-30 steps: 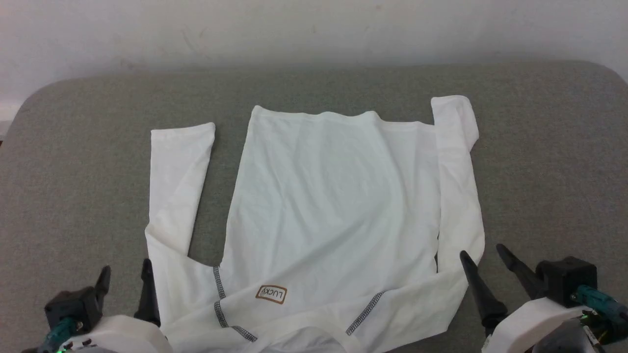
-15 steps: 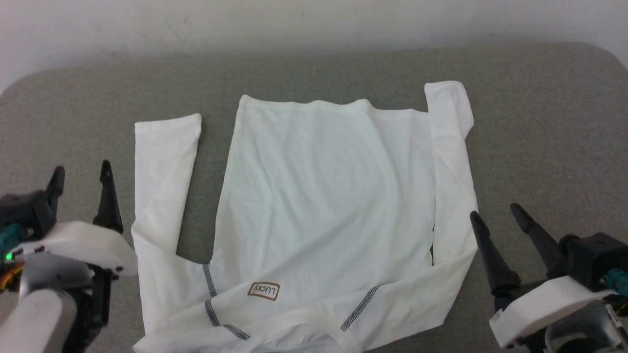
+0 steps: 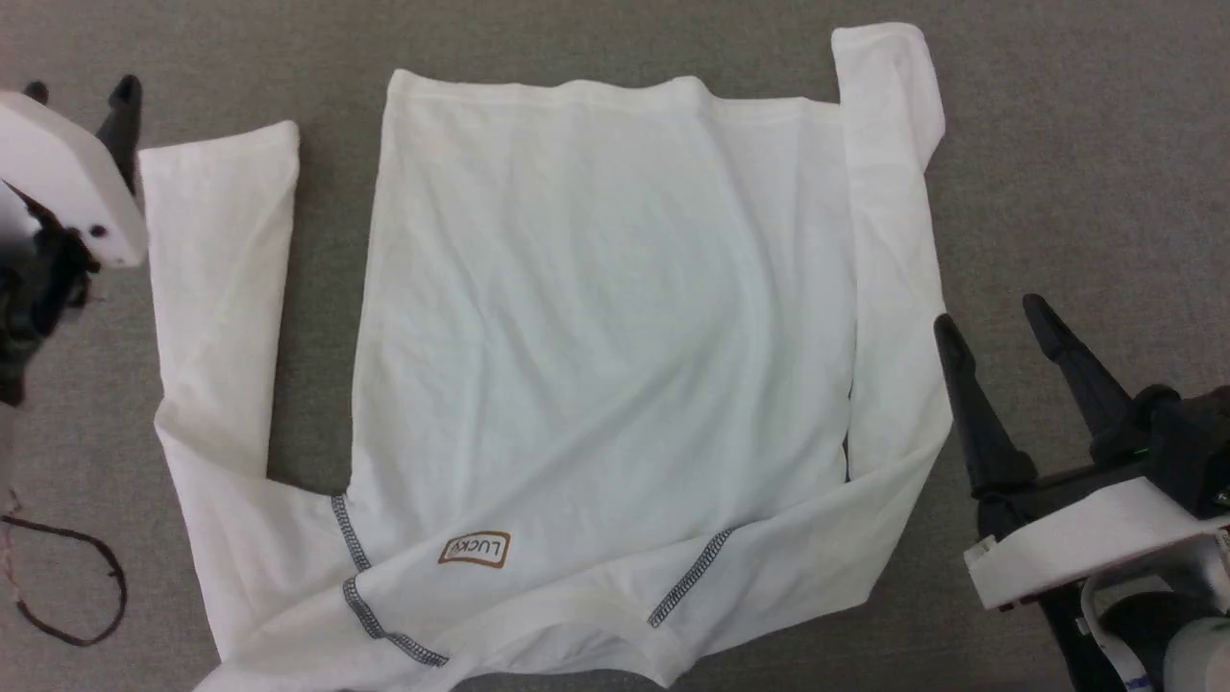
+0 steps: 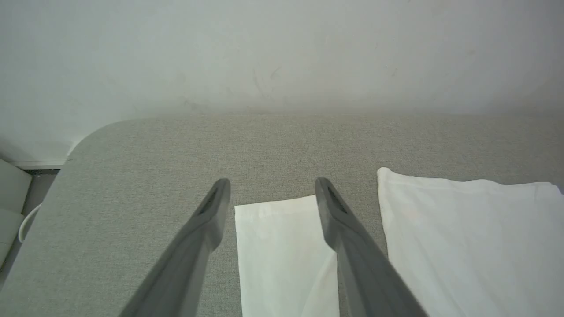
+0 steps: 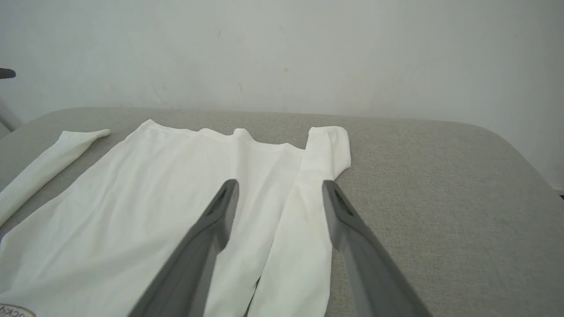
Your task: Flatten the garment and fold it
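Shirt (image 3: 605, 317) spread flat on grey tabletop (image 3: 1105, 144), collar end nearest me. I judge flattening done, folding due. Left hand (image 4: 272, 182) released, near left sleeve (image 3: 221, 288) cuff. Right hand (image 3: 988, 312) released, just beside right sleeve (image 3: 894, 240). Next: I pinch 2 sleeves, fold inward.

We read this as a robot test room or lab, though we're not certain. The table (image 3: 1076, 144) is covered in grey felt-like fabric, with a rounded corner (image 4: 88, 136), and stands against a plain white wall (image 4: 282, 53) with scuff marks. The garment (image 3: 605, 317) is spread on the table. A loose dark cable (image 3: 122, 586) loops at lower left in the head view. Pale furniture (image 4: 9, 198) past the corner is too cropped to name.
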